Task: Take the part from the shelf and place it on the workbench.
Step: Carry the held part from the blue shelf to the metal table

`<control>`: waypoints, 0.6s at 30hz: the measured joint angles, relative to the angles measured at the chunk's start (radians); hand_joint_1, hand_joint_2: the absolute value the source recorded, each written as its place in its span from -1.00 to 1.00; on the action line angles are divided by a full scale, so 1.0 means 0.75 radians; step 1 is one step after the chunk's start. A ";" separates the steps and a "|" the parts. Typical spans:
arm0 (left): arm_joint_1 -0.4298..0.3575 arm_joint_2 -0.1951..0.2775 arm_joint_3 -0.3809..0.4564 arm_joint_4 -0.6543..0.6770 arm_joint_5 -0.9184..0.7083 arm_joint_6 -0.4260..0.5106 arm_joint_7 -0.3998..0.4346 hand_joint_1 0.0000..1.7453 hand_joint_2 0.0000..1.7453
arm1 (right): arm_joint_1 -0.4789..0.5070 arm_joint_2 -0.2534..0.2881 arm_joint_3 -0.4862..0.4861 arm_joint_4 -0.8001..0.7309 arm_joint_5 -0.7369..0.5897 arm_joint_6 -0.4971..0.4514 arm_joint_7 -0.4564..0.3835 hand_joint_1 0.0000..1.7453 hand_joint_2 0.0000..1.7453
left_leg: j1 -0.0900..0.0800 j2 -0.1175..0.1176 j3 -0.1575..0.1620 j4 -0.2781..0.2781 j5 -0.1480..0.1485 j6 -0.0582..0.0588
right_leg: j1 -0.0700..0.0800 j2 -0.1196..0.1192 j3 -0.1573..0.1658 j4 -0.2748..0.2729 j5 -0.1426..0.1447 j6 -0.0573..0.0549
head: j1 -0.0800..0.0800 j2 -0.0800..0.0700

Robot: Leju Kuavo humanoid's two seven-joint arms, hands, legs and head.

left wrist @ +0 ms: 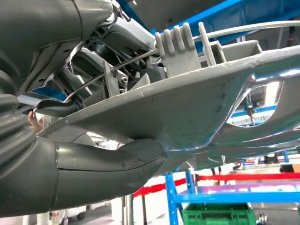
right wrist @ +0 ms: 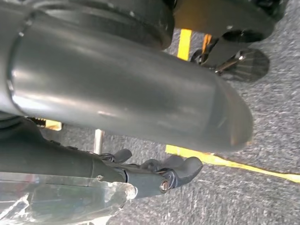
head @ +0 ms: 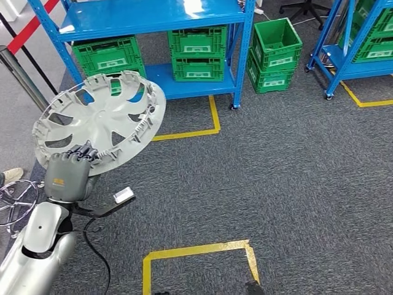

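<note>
Left robot hand (head: pixel 69 175): grips wheel cover (head: pixel 99 120) at its rim
Right robot hand (right wrist: pixel 148 171): empty, fingers straight
Cover: likely light, thin, flexible plastic

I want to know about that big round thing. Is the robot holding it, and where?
Yes. The left robot hand holds the grey wheel cover by its near rim, thumb under it.

Open carpet (head: pixel 287 184) ahead, shelf (head: pixel 153 15) (crates (head: pixel 197 52)) beyond

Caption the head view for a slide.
Left hand holds a grey wheel cover by its rim above grey carpet, blue shelf with green crates behind.
</note>
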 joint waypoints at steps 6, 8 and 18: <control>0.009 -0.001 0.012 -0.002 0.003 0.013 -0.003 1.00 1.00 | 0.001 0.004 0.013 0.000 0.002 -0.003 -0.001 -1.00 -1.00 | -0.014 -0.002 0.224 -0.348 0.086 0.033 | 0.002 0.001 -0.021 -0.002 0.023 0.030 | 0.002 0.000; 0.010 -0.002 0.017 -0.002 0.003 0.014 -0.003 1.00 1.00 | 0.002 0.004 0.014 0.000 0.002 -0.003 -0.001 -1.00 -1.00 | -0.010 0.000 0.220 -0.359 0.094 0.050 | 0.002 0.001 -0.027 0.000 0.021 0.045 | 0.001 0.000; 0.027 -0.011 0.028 -0.004 0.223 -0.018 -0.123 1.00 1.00 | 0.004 0.005 0.015 0.000 0.004 -0.003 0.005 -1.00 -1.00 | -0.006 0.000 0.193 -0.358 0.125 0.071 | -0.003 -0.002 -0.038 0.106 -0.027 0.071 | 0.014 0.000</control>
